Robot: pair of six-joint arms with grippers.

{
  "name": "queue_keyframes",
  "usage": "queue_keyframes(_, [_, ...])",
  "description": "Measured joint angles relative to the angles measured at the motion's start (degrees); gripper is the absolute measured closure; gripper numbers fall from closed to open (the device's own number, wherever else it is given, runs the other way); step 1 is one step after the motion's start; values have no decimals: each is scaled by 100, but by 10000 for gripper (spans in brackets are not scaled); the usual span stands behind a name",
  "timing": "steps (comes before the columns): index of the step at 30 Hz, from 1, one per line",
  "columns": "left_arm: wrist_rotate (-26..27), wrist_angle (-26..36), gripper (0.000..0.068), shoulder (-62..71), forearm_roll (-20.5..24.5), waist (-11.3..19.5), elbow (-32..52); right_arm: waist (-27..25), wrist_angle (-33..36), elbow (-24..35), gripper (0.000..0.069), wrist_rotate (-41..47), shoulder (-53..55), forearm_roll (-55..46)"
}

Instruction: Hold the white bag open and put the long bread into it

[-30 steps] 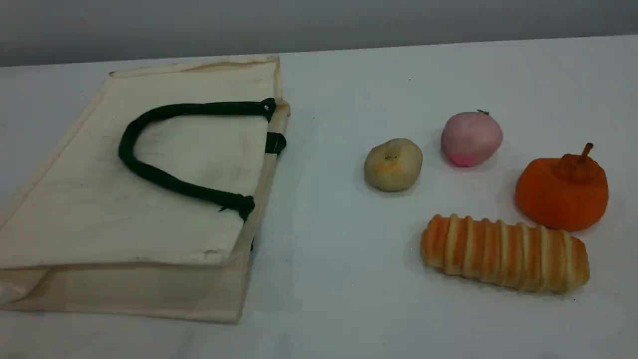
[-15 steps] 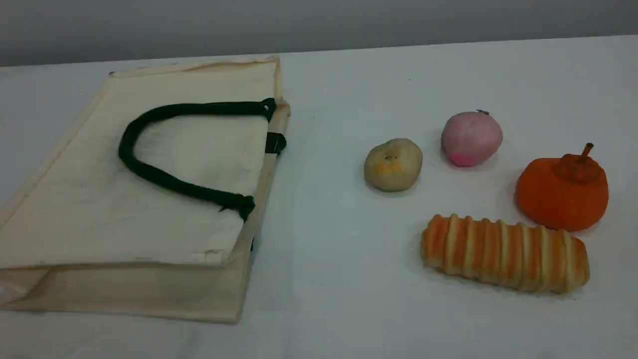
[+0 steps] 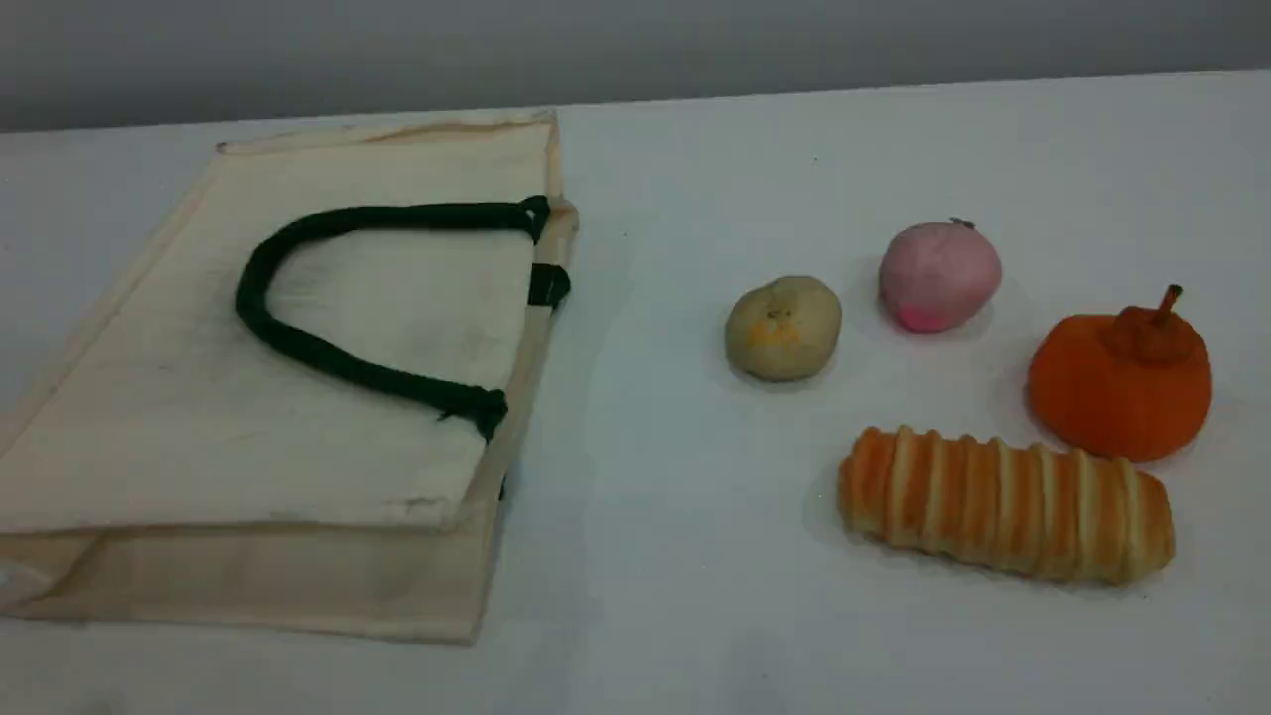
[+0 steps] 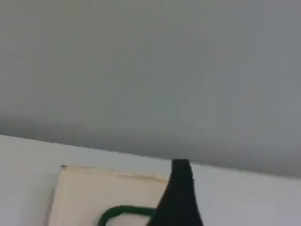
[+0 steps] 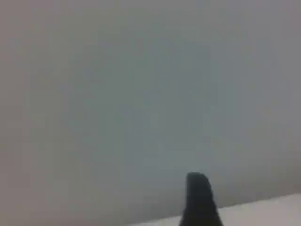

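Observation:
The white bag (image 3: pixel 298 397) lies flat on the left of the table, its mouth edge facing right, and its dark green rope handle (image 3: pixel 298 348) rests on top. At the front right the long bread (image 3: pixel 1003 504) lies crosswise, golden-orange with pale ridges. Neither arm appears in the scene view. In the left wrist view one dark fingertip (image 4: pixel 180 188) hangs high above the bag (image 4: pixel 94 193), apart from it and holding nothing. The right wrist view has one dark fingertip (image 5: pixel 197 197) against the grey wall, with a strip of table (image 5: pixel 268 209) below. Its other finger is hidden.
A tan bun (image 3: pixel 783 328), a pink round food (image 3: pixel 938 275) and an orange persimmon-like fruit (image 3: pixel 1120 382) sit behind and beside the bread. A bare strip of white table (image 3: pixel 655 397) separates the bag from the foods. A grey wall (image 3: pixel 635 40) runs behind the table's far edge.

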Motion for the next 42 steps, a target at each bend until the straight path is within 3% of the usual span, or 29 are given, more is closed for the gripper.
queue_keyframes(4, [655,663,110,723,-44,-196,-759,0,527,-419,267,-661,485,-17])
queue_keyframes(13, [2056,2045,110,2335,-164,-196,-2105,0,1080,-1169,265,-1384,1921,-377])
queue_keyframes(24, [2675,2427,110,4323,-134,-196,-2466,0,1459,-1522,265,-1418,3826,-751])
queue_keyframes(34, [2318,2002,110,5372,-47,-179,-2466,0,1192,-1522,265,-1387,4818,-823])
queue_keyframes(38, [1626,1752,110,5971,487,-174,-2461,0,1163,-1522,265,-1387,5196,-635])
queue_keyframes(42, [512,1283,110,6621,1248,-174,-2461,0,1070,-1522,265,-1387,5394,-456])
